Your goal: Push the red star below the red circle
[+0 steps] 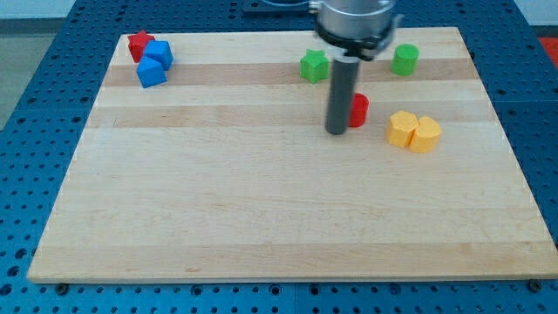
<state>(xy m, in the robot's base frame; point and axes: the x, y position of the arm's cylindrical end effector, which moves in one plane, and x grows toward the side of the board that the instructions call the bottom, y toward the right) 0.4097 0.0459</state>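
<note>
Board (261,218): my tip (336,132) touching red circle (358,111) left.

This looks like a robotics lab or test bench. A pale wooden tabletop (279,218) of glued planks sits on a blue perforated base (26,262) with a regular grid of holes, visible past all its edges, and a dark industrial arm (353,22) hangs over its far edge.

My tip (337,131) touching red circle (358,111), two yellow blocks (414,131) at 3 o'clock, open board (261,209) at 6 and 9 o'clock
</note>
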